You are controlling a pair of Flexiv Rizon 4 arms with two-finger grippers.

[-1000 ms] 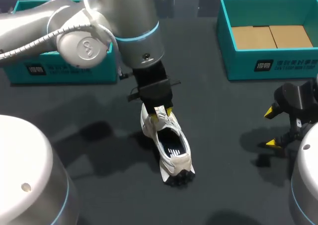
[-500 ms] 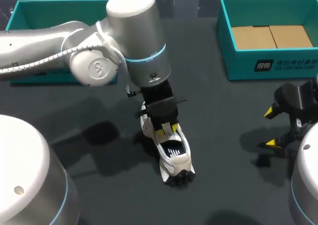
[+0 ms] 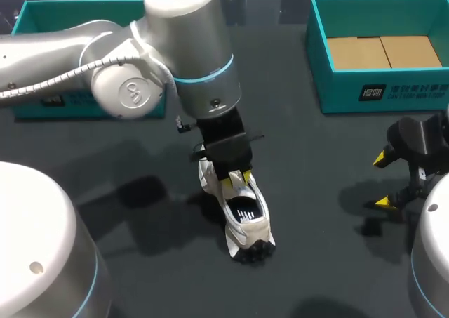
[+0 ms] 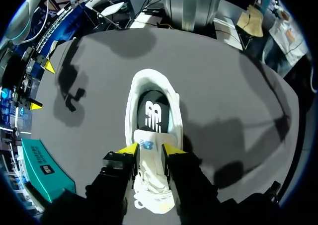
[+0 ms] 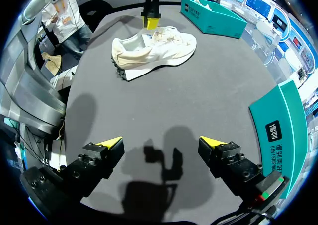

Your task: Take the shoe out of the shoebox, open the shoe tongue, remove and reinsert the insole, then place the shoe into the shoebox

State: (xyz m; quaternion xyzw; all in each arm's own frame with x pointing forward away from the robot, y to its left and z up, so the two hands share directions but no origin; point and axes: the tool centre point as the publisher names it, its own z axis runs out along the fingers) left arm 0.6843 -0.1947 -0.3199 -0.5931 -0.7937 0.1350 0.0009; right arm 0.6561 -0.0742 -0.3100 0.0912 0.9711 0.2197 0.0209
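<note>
The dark desk (image 3: 316,163) is carrying two teal shoeboxes: the left shoebox (image 3: 42,9) is sitting behind my left arm and the right shoebox (image 3: 351,93) is standing open at the far right. The white shoe (image 3: 245,223) is resting upright on its sole in the middle of the desk, well apart from both boxes. Its long axis is running diagonally, with the toe pointing away from me under the left hand (image 4: 149,149) and the heel facing me.

The left hand is pinching the tongue (image 4: 147,143) from both sides, just before the opening where the dark insole (image 4: 151,113) is showing. The right hand (image 5: 161,145) is hovering spread over bare desk, holding nothing.

The shoe is looking light, with a soft, yielding upper and a stiffer sole. The tongue is likely folding easily, so a gentle pull should do. The insole is probably thin and floppy and best taken by its heel edge, and the shoe by its heel collar.
</note>
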